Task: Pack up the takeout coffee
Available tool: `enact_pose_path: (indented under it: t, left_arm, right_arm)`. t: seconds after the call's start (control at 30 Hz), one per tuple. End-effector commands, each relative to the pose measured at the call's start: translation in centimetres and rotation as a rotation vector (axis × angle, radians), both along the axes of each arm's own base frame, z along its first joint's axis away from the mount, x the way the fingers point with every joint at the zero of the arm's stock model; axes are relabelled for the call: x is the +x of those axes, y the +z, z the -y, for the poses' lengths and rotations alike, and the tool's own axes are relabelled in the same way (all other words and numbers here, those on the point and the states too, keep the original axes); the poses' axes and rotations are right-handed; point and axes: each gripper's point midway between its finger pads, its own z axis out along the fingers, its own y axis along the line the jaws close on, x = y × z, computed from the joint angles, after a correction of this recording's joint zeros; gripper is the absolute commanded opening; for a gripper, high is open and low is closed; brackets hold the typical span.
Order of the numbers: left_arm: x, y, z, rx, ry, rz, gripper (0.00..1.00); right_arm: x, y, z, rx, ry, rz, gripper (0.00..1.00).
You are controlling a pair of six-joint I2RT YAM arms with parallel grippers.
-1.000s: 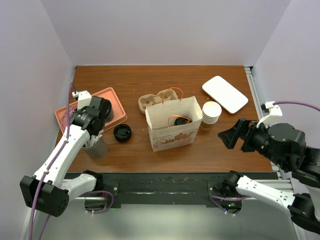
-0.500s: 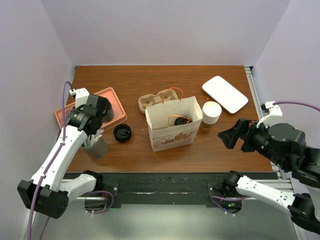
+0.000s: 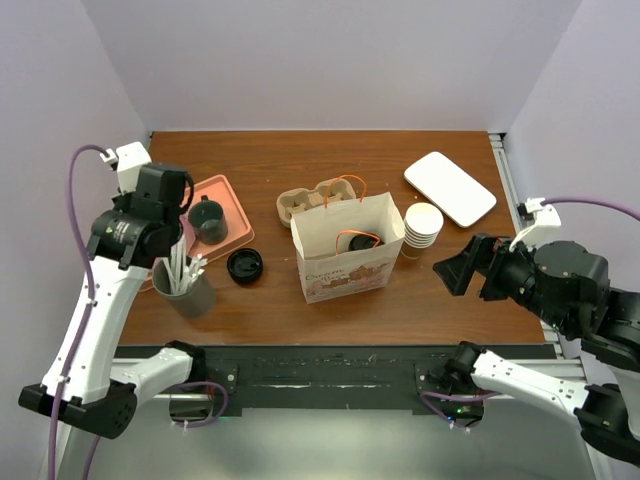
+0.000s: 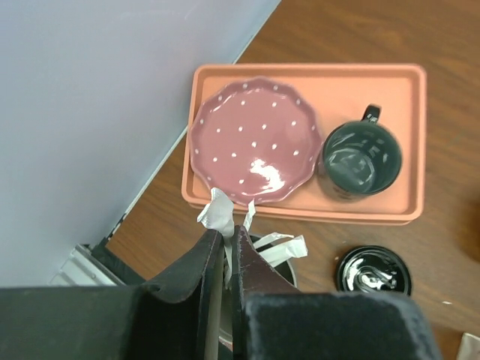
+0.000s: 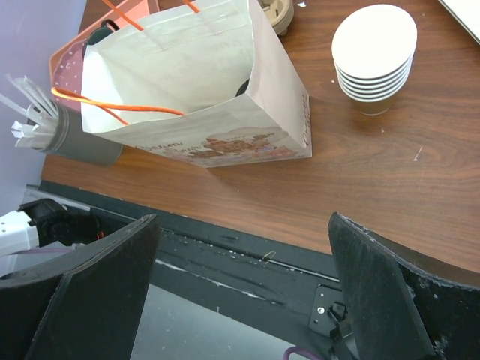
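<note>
Left pincer is pinching one paper-wrapped straw over the grey cup of straws, and the right pincer is spread wide. One takeout coffee sits inside the paper bag on the counter. One orange tray holds one dotted plate and one dark mug. One loose lid lies beside it.

1. A tray lies at the left of the tabletop. On it, a plate sits left of a mug.
2. A loose lid lies just right of the tray's near corner.
3. A holder of straws stands in front of the tray. The left pincer is above it with a straw between its fingers.
4. A paper bag stands mid-tabletop with the takeout coffee inside.
5. A cup carrier sits just behind the bag.
6. A stack of cups stands right of the bag, and a flat container lies behind it.
</note>
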Motion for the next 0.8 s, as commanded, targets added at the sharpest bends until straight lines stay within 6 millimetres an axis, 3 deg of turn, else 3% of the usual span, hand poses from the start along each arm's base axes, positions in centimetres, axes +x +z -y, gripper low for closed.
enact_pose_path:
  t: [0.0, 0.07, 0.17, 0.27, 0.37, 0.47, 0.6, 0.63, 0.67, 0.73, 0.77]
  left_arm:
    - [-0.8, 5.9, -0.7, 0.003, -0.014, 0.132, 0.00]
    - [-0.9, 8.1, -0.7, -0.001, -0.027, 0.179, 0.00]
    - [-1.1, 13.5, 0.0, -0.046, -0.103, 0.328, 0.00]
    - [-0.7, 16.4, 1.5, -0.109, -0.191, 0.424, 0.00]
    - [-0.2, 18.6, 4.4, -0.217, -0.333, 0.534, 0.00]
    - [0.3, 20.4, 8.5, -0.347, -0.527, 0.613, 0.00]
    - [0.3, 21.5, 16.5, -0.605, -0.887, 0.584, 0.00]
    - [0.3, 22.2, 17.8, -0.652, -0.945, 0.608, 0.00]
    - [0.6, 21.2, 19.1, -0.727, -0.975, 0.576, 0.00]
    - [0.0, 22.1, 21.0, -0.797, -1.089, 0.601, 0.00]
    - [0.3, 21.2, 21.7, -0.833, -1.106, 0.577, 0.00]
  right_arm:
    - [0.7, 1.6, -1.0, -0.005, 0.031, 0.031, 0.99]
    - [0.9, 2.2, -1.1, -0.006, 0.030, 0.039, 0.99]
    - [1.1, 3.6, -1.1, 0.006, 0.028, 0.065, 0.99]
    - [1.5, 5.0, -1.5, 0.015, 0.029, 0.080, 0.99]
    - [1.9, 5.7, -2.0, 0.009, 0.034, 0.087, 0.99]
    - [2.2, 6.0, -2.3, -0.004, 0.038, 0.092, 0.99]
    - [2.6, 6.5, -2.5, -0.006, 0.039, 0.108, 0.99]
    - [2.6, 6.6, -2.4, -0.007, 0.038, 0.113, 0.99]
    - [2.7, 6.6, -2.3, -0.012, 0.034, 0.116, 0.99]
    - [2.7, 6.6, -2.2, -0.012, 0.028, 0.119, 0.99]
    - [2.7, 6.7, -2.1, -0.011, 0.027, 0.123, 0.99]
